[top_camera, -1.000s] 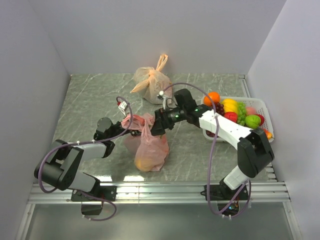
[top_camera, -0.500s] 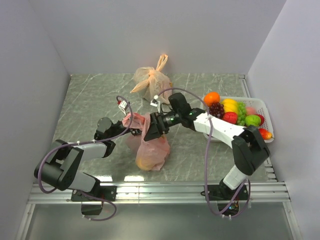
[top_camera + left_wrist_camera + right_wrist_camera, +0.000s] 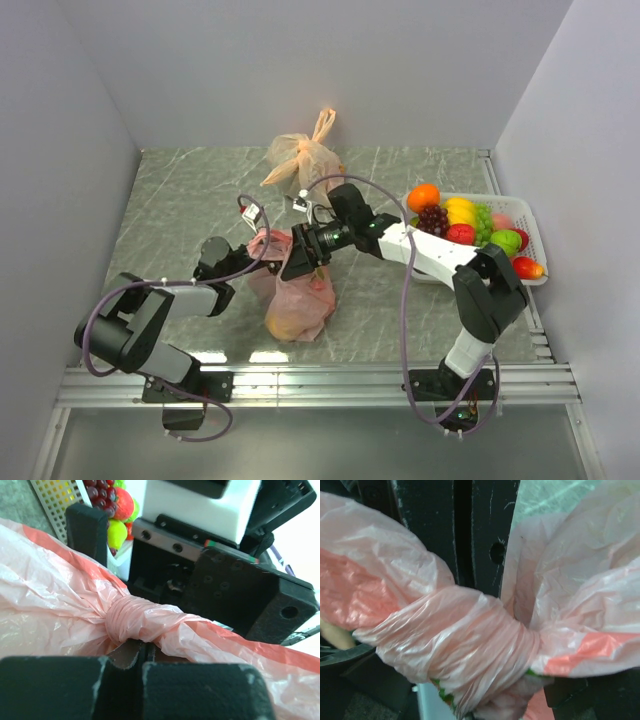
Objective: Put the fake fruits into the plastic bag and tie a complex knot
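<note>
**A:** What are the two grippers doing?

**B:** The left gripper [image 3: 145,655] is clenched, its fingers pressed flat together right under the knot [image 3: 127,622]. I cannot tell whether any film is nipped between them. The right gripper [image 3: 297,262] is spread wide and grasps nothing. Its fingers [image 3: 87,527] stand on either side of the knot, one to the left of it and one to the right.

**A:** So the knot sits between the right gripper's jaws?

**B:** Yes. From the right wrist it fills the middle of the view as a thick twisted band of pink film, with the left gripper's closed fingers just behind it. The two grippers meet tip to tip over the top of the plastic bag [image 3: 298,305].

**A:** And where is the bag?

**B:** Near the middle of the table [image 3: 180,200], slightly toward the near edge. Its body sags down and nearward from the knot. Something yellow-orange shows through the film low inside.

**A:** Where are the fake fruits [image 3: 465,225]?

**B:** Most are piled in a white basket [image 3: 535,235] at the table's right edge, well apart from the bag. They include an orange [image 3: 424,195], purple grapes [image 3: 433,218] and a green apple [image 3: 505,241].

**A:** What else is on the table?

**B:** A pale orange bag [image 3: 300,160] stands at the far side, with its tied handles upright.
</note>
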